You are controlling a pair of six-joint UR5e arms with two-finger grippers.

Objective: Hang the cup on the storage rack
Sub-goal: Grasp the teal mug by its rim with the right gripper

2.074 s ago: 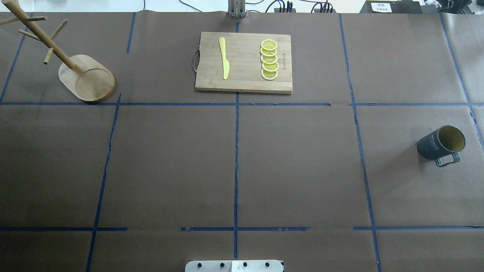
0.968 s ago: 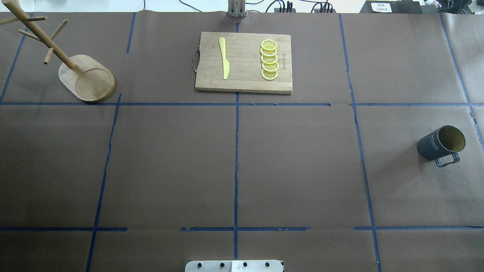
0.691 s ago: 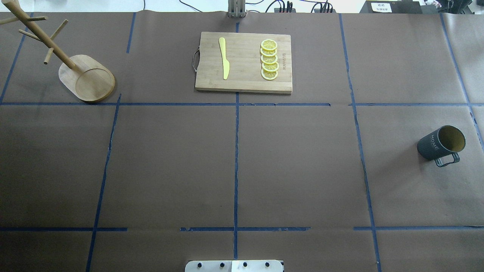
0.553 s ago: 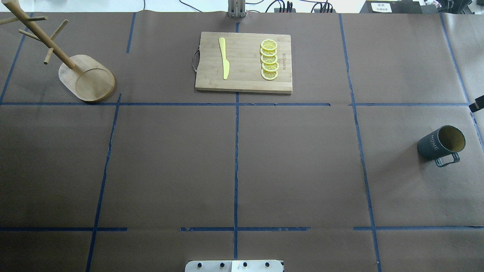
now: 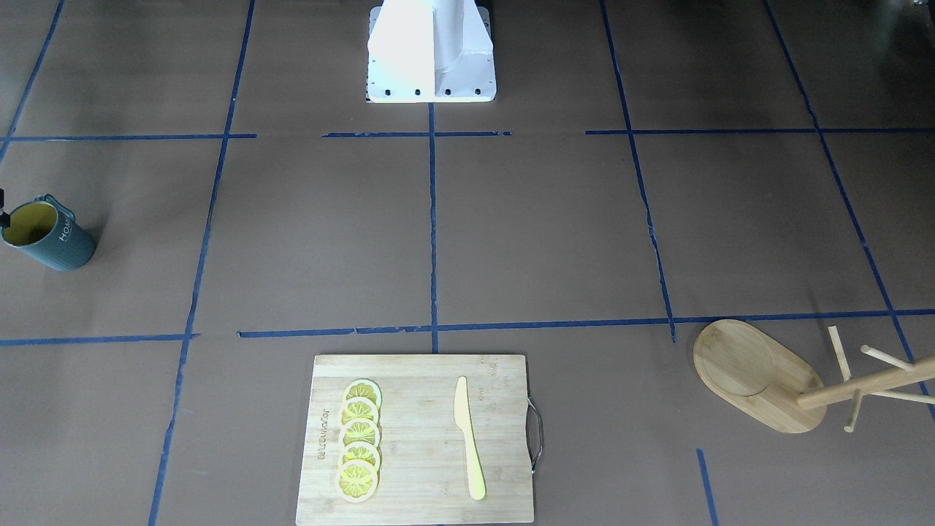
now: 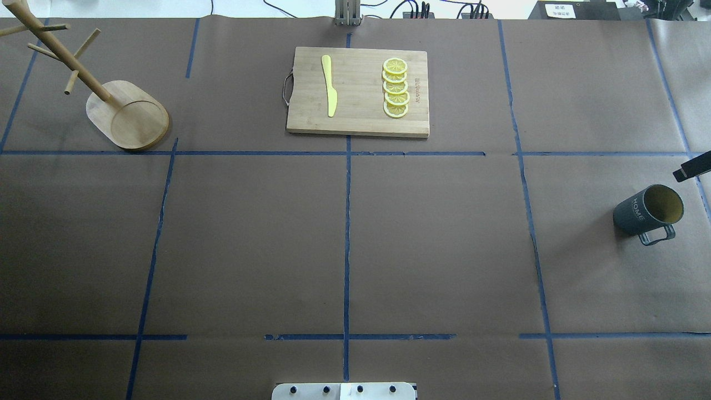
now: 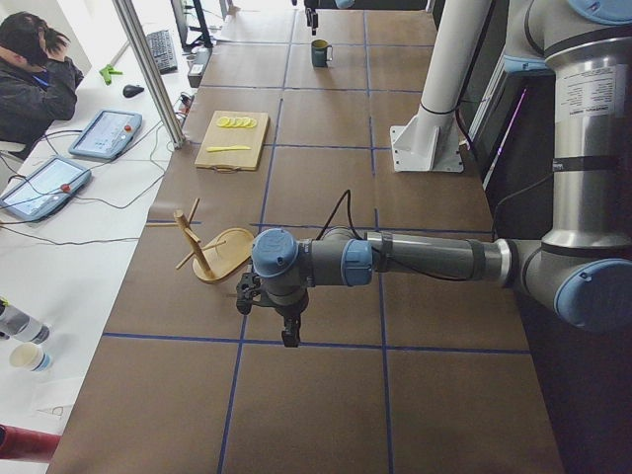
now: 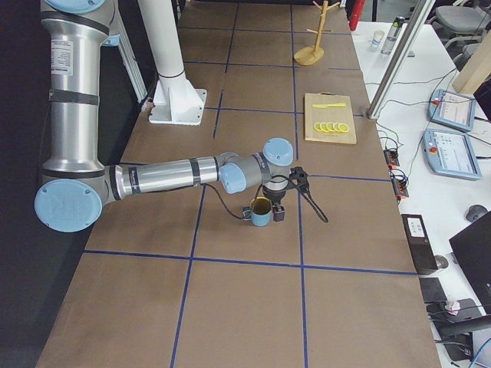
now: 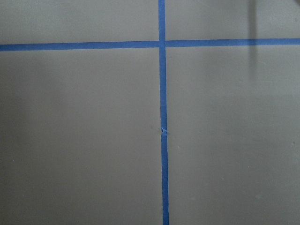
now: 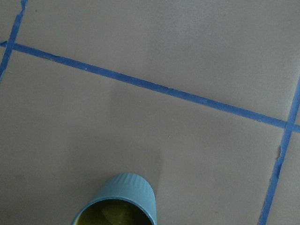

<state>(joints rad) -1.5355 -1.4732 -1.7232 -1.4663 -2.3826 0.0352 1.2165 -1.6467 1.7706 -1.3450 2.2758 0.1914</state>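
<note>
Since the earlier overhead frames, a dark finger (image 6: 690,166) of the right gripper (image 8: 275,205) has entered at the right edge of that view and advanced toward the cup (image 6: 647,214); the cup, the rack (image 6: 128,114) and the cutting board (image 6: 361,94) have not moved. The cup stands upright on the table (image 6: 433,233) near its right end, mouth up, with the handle turned toward the robot's side and the white lettering facing the table centre. In the right side view the right gripper hangs just beside the cup, on its far side; whether it touches the cup cannot be told, but its jaws stand apart. The right wrist view shows only the ribbed rim of the cup (image 10: 117,199) at the lower edge, over blue tape lines (image 10: 154,86). The rack stands at the far left corner, well apart from the cup, with its post upright on the oval base. The left gripper (image 7: 287,331) appears only in the left side view, pointing down above the table near the rack; its jaw state cannot be told. On the cutting board lie a yellow knife (image 6: 330,86) and a row of lemon slices (image 6: 395,88).
</note>
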